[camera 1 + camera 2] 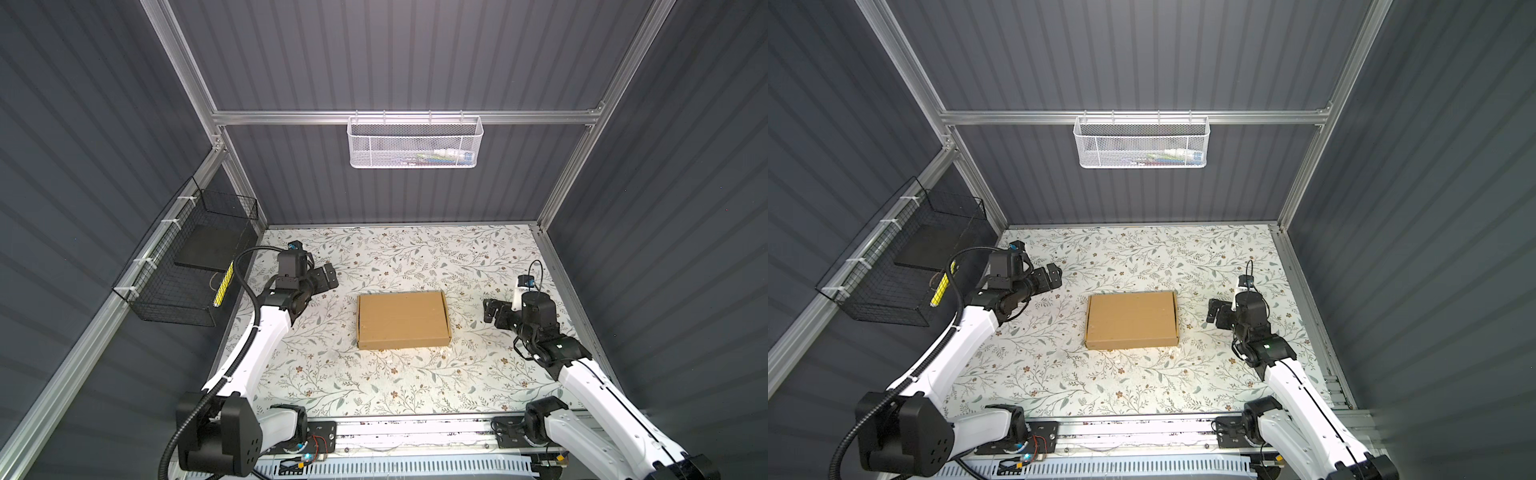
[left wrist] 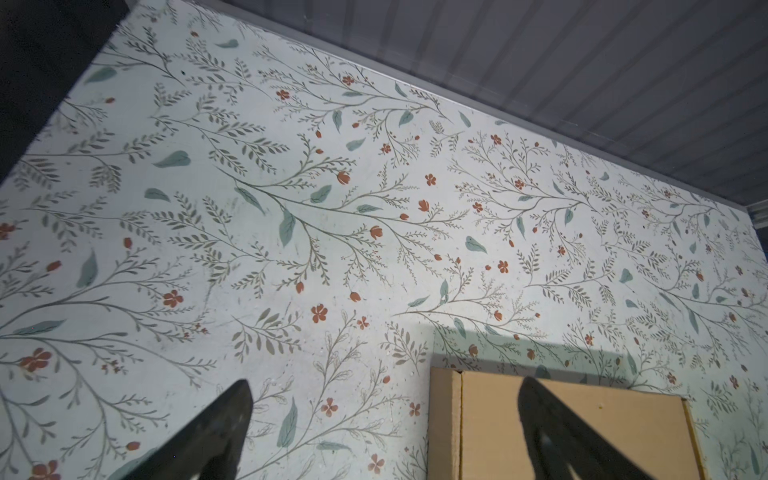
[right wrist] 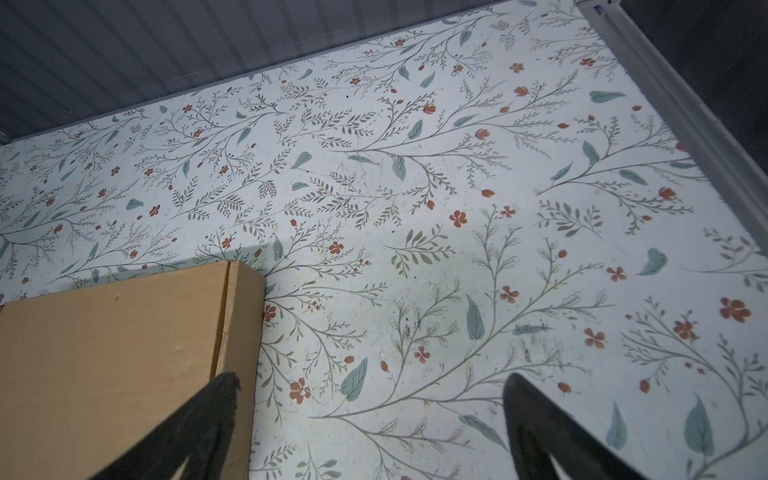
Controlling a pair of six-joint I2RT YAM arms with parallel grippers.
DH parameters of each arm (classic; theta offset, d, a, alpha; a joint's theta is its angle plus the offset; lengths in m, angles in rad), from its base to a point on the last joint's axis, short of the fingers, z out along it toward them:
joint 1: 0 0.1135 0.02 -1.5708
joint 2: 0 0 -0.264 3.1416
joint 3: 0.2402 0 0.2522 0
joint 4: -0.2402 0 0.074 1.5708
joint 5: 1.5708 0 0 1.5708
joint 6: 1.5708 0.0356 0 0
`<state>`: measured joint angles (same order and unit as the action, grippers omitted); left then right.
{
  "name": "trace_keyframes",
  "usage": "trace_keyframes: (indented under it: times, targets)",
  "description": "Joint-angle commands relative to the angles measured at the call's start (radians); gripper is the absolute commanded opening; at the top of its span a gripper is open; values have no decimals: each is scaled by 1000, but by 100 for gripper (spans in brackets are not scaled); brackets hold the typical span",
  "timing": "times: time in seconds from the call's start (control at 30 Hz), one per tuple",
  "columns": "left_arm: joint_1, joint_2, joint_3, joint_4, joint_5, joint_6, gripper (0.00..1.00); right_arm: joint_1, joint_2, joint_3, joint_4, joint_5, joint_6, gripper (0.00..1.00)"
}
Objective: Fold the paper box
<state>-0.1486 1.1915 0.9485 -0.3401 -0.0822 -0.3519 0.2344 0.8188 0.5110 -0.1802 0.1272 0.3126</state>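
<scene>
the paper box (image 1: 403, 319) is lying closed near the middle of the table (image 1: 415, 257), lid down, with no flap showing loose in both top views. the left gripper (image 1: 329, 276) is hovering off its left side with jaws spread wide, holding nothing. the right gripper (image 1: 490, 311) is hovering off the right side, likewise spread and empty. judgement: folding is looking complete. the next move is calling for checking the lid seating, then retracting both arms without brushing the box.
</scene>
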Motion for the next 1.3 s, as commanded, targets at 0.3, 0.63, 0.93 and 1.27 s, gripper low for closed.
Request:
trace_keyframes:
  times: [0.3, 0.63, 0.93, 1.27]
  targets:
    - [6, -92, -206, 115, -242, 43, 100, -25, -34, -104, 211, 208, -51, 99]
    - [6, -52, -341, 304, -358, 38, 100, -50, 87, -87, 334, 275, -86, 99]
    - [6, 132, -406, 638, -404, 157, 100, -94, 162, -133, 532, 303, -132, 99]
    - [7, 311, -475, 990, -350, 273, 100, -173, 239, -182, 683, 278, -164, 99]
